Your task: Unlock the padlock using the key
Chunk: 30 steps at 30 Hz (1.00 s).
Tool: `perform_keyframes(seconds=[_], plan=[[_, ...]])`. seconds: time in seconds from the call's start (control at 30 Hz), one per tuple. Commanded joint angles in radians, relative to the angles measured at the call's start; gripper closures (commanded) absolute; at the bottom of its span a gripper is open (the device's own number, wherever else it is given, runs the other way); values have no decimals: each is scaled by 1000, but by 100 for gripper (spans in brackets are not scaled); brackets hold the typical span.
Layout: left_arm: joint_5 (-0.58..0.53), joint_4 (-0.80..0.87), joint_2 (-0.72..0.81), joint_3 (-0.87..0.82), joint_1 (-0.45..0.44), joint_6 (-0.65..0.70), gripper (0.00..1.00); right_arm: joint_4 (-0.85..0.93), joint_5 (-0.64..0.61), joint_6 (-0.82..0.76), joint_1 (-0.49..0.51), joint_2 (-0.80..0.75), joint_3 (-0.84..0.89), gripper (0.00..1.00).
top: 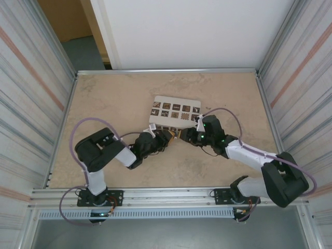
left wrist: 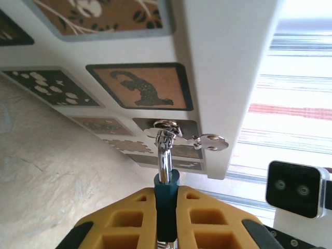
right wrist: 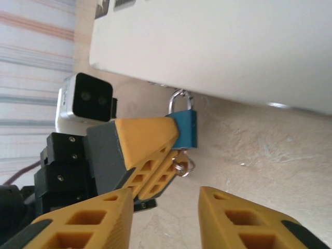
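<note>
My left gripper [left wrist: 167, 191] is shut on the small blue padlock [left wrist: 167, 202], its yellow fingers pressing both flat sides. The chrome shackle [left wrist: 164, 161] points away from the wrist, and it is hooked through a metal latch. In the right wrist view the padlock [right wrist: 187, 129] shows side on. A small key on a ring [right wrist: 183, 165] sticks out under its body. My right gripper [right wrist: 166, 210] is open, just short of that key and touching nothing. In the top view both grippers [top: 168, 137] [top: 185, 136] meet at mid-table.
A white box with brown patterned pictures [top: 175, 111] lies just behind the padlock, its edge close to the shackle [left wrist: 228, 104]. Striped cloth-like walls [top: 31, 104] enclose the table on the left and right. A rail [top: 166, 194] runs along the near edge.
</note>
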<state>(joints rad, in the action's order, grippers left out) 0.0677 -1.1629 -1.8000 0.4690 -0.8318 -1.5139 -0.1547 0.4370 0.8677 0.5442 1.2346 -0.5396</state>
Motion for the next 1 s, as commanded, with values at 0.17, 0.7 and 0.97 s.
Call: perform_keyframes(seconds=[0.17,0.7,0.97], plan=[[-6,364,251,38,-3,68,100,241,-142,-436,26,-267,-37,42],[-6,879,435,159,-3,-67,100,257,-458,-1256,363,-543,22,22],[33,947,408,206,-3,-140,100,231,-651,-1437,487,-426,20,30]])
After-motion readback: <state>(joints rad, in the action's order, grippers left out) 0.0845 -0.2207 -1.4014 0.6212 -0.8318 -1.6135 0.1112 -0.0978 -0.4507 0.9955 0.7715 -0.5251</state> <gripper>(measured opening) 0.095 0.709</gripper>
